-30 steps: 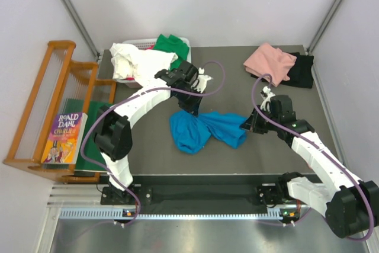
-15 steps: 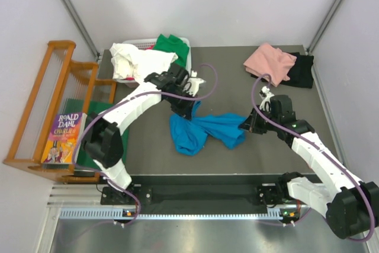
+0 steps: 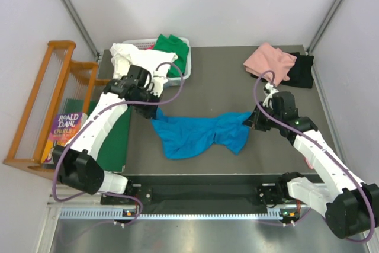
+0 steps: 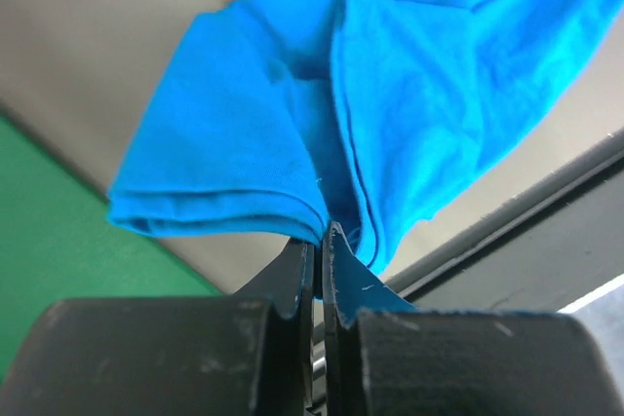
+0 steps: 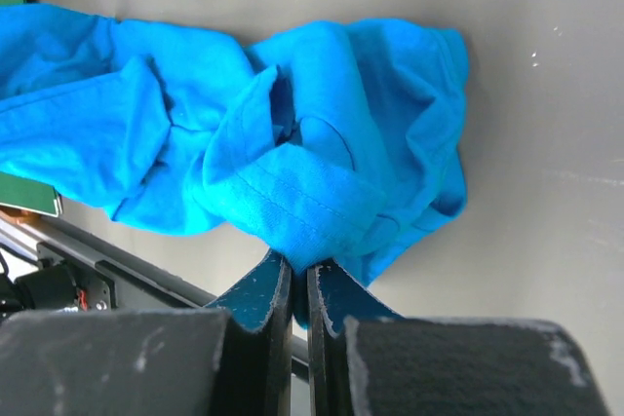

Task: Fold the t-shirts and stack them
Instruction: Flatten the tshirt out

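Left gripper (image 3: 152,109) had swung out toward 9 o'clock, pulling the blue t-shirt (image 3: 195,135) from a bunched lump into a long band. Its jaws were pinched tight on the shirt's 10 o'clock corner. Right gripper (image 3: 251,121) was clamped on the 3 o'clock end. Shirt lay mid-table (image 3: 225,87). Pink t-shirt (image 3: 269,61) and black t-shirt (image 3: 303,70) sat at 1 o'clock.
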### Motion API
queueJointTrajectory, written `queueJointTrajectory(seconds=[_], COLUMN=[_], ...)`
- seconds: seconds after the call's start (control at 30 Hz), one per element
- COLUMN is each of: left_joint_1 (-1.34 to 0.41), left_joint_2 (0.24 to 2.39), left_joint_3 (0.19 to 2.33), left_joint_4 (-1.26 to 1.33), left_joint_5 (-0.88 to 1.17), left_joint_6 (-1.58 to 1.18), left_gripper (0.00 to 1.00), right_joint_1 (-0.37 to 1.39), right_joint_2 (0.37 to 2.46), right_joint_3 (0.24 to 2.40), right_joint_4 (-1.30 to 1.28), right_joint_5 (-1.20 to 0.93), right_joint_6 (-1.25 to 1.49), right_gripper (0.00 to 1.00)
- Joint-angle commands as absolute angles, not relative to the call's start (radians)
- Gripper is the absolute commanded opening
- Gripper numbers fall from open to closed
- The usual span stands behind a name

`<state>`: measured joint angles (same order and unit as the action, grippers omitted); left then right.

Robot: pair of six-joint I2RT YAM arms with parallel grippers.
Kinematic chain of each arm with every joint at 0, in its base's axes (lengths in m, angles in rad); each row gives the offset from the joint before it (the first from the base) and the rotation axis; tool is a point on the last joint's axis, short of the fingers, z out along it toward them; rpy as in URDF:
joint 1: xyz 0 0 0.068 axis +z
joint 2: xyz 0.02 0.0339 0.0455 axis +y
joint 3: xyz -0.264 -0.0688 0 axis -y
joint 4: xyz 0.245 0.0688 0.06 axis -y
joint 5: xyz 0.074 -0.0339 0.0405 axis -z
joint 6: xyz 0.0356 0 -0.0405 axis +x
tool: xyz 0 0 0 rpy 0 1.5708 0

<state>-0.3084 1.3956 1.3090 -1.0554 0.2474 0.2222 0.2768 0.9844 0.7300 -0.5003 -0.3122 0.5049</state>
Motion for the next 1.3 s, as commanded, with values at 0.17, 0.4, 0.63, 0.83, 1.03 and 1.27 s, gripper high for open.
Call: queueJointTrajectory(seconds=[0.17, 0.4, 0.63, 0.83, 1.03, 1.27], left_joint_1=[-0.256, -0.247, -0.245, -0.245, -0.245, -0.245], left_joint_2=[1.413, 1.641, 1.712, 1.662, 1.435, 1.258], left_joint_3=[1.654, 2.001, 2.052, 2.011, 1.810, 1.691], left_joint_4=[-0.957, -1.021, -0.994, -1.025, -0.985, -1.068], left_joint_5=[0.077, 0.021, 0.020, 0.066, 0.136, 0.222], left_joint_6=[0.180, 0.181, 0.164, 0.138, 0.135, 0.127], left_gripper=[0.00, 0.00, 0.00, 0.00, 0.00, 0.00], right_joint_1=[0.265, 0.171, 0.043, 0.023, 0.035, 0.087], right_joint_2=[0.985, 1.097, 1.261, 1.266, 1.010, 0.691], right_joint_3=[1.003, 1.273, 1.400, 1.407, 1.169, 0.887], right_joint_4=[-0.554, -0.595, -0.594, -0.591, -0.617, -0.811], right_joint_5=[-0.189, -0.157, -0.181, -0.255, -0.262, -0.327], right_joint_6=[0.433, 0.394, 0.396, 0.428, 0.420, 0.437], right_gripper=[0.00, 0.00, 0.00, 0.00, 0.00, 0.00])
